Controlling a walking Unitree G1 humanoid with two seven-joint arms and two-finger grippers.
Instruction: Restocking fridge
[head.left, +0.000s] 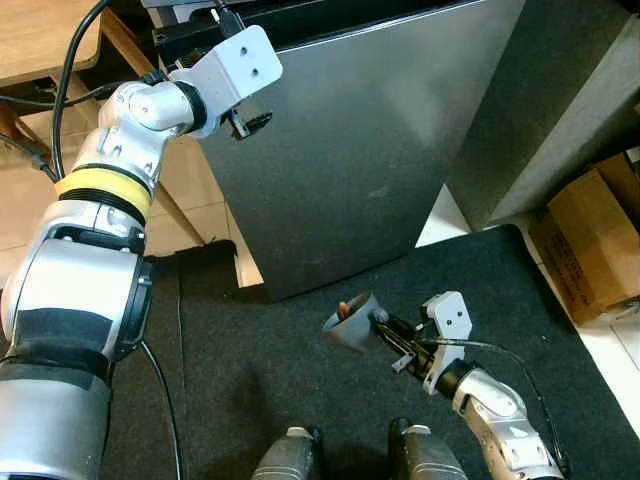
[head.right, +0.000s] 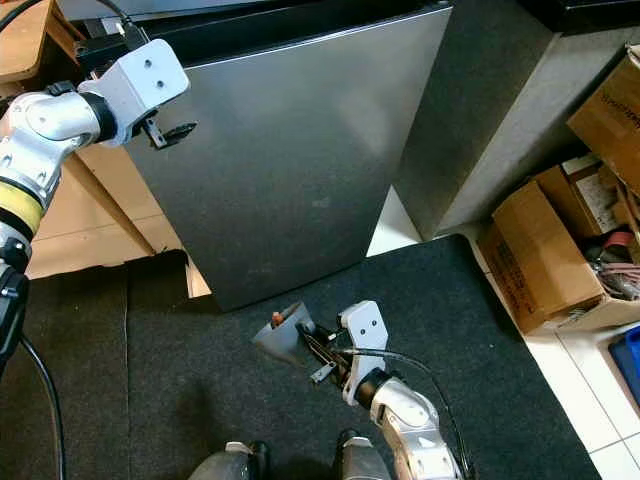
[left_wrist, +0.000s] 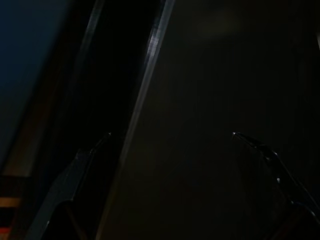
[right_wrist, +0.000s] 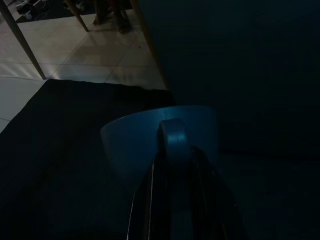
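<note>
Your left hand is wide open at the fridge door to pull it; your right hand holds a cup to go in.

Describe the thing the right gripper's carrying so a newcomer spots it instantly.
Start at the big grey fridge door that stands shut ahead of the robot, then drop to the dark mat at its foot. Above the mat, the right gripper holds a small blue-grey cup by its handle, tipped sideways, something orange showing inside.
</note>
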